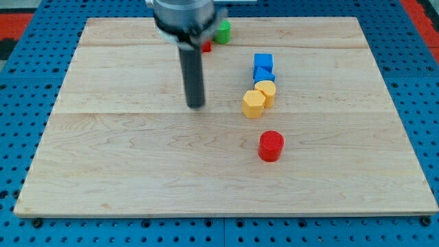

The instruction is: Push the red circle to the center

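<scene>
The red circle (271, 145) is a short red cylinder on the wooden board (123, 171), right of and below the board's middle. My tip (196, 106) rests on the board near its middle, well to the upper left of the red circle and apart from it. The rod rises to the dark arm mount at the view's top. No block touches the tip.
Two yellow blocks, a hexagon (253, 103) and a heart (266, 91), sit right of the tip. Two blue blocks (263, 62) (264, 74) stand just above them. A green block (222, 31) and a partly hidden red block (206, 46) lie at the top, behind the arm.
</scene>
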